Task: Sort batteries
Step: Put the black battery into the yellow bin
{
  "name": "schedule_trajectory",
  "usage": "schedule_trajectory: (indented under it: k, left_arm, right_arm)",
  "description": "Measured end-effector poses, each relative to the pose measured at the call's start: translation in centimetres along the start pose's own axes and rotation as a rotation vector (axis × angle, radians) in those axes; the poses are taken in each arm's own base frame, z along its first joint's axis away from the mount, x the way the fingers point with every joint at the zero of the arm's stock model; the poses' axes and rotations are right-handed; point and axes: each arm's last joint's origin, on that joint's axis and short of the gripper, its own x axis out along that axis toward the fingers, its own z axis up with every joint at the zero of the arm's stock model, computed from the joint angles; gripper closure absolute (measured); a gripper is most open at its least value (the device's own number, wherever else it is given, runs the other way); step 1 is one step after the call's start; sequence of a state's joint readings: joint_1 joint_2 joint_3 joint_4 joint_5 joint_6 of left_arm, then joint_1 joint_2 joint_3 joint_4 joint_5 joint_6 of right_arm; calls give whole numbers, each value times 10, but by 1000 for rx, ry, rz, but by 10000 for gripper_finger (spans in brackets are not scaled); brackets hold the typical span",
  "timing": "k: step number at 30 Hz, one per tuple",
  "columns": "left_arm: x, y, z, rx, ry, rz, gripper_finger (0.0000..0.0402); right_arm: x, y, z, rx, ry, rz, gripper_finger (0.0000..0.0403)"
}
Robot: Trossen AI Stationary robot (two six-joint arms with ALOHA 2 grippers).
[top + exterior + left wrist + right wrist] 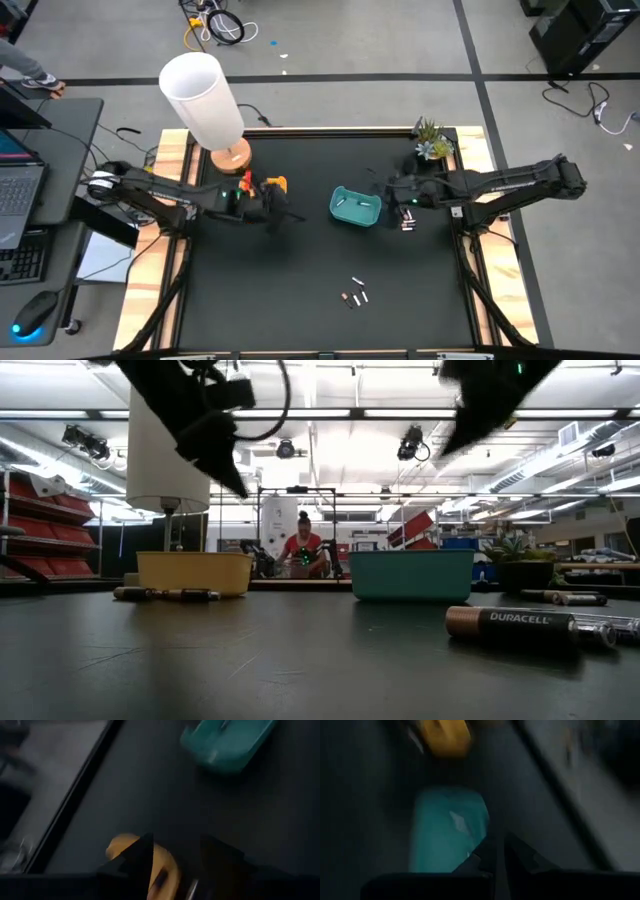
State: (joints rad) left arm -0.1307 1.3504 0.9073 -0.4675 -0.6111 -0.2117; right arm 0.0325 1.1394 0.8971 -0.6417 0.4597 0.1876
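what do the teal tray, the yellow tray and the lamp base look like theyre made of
Teal tray: probably moulded plastic, with an even matte colour and smooth rounded walls. Yellow tray: likely the same kind of plastic, plain and uniform. Lamp base: looks like light wood, a pale tan round disc under the white shade; no grain is visible, so that is uncertain.
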Motion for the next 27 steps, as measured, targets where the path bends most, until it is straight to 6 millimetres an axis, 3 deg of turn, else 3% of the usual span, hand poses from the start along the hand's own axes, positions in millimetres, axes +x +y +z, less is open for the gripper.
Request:
schedule_trajectory:
  k: [3,7,11,19,27]
  left_arm:
    - [3,-11,-4,4,-108,-19,227]
    - [5,-18,-7,25,-229,27,227]
    - [8,-21,-11,51,-303,48,227]
    - [12,-25,-25,8,-469,-9,227]
    - [7,-32,-29,12,-494,-52,227]
  right_arm:
    - [6,-5,-21,88,229,-88,378]
    - [6,0,-38,185,393,-118,375]
    - [6,7,-41,238,410,-131,362]
    - [28,2,-59,319,550,-127,308]
    - [42,4,-78,402,586,-61,278]
